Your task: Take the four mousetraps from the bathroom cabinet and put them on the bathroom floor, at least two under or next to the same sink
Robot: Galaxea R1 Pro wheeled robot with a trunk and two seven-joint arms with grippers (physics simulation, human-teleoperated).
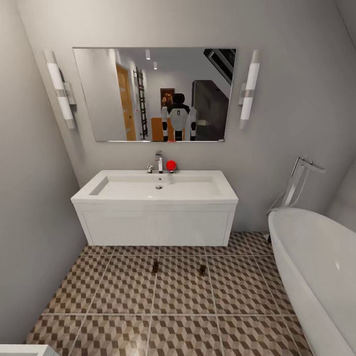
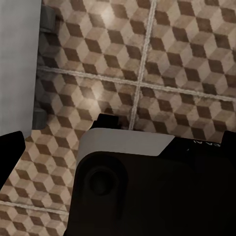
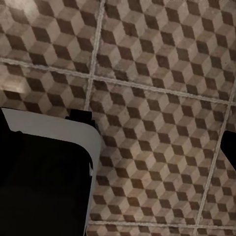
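Two mousetraps lie flat on the bathroom floor [image 1: 178, 296] just in front of the sink [image 1: 155, 187]: one small brown board [image 1: 155, 267] and a second [image 1: 202, 270] to its right. The sink is a wide white basin on a white vanity with a chrome tap [image 1: 158, 162]. The cabinet is out of direct view. In the left wrist view my left gripper [image 2: 122, 140] is open over the cube-patterned tiles [image 2: 187, 59], a dark fingertip at each side edge. My right gripper [image 3: 115, 132] is likewise open above bare tiles [image 3: 162, 73]. Nothing is held in either.
A long white bathtub [image 1: 316, 267] with a chrome filler [image 1: 299, 180] fills the right side. A red round object [image 1: 171, 165] sits by the tap. The mirror [image 1: 154, 94] reflects my body and an orange-brown piece behind it. A white object's corner [image 1: 24, 350] shows at bottom left.
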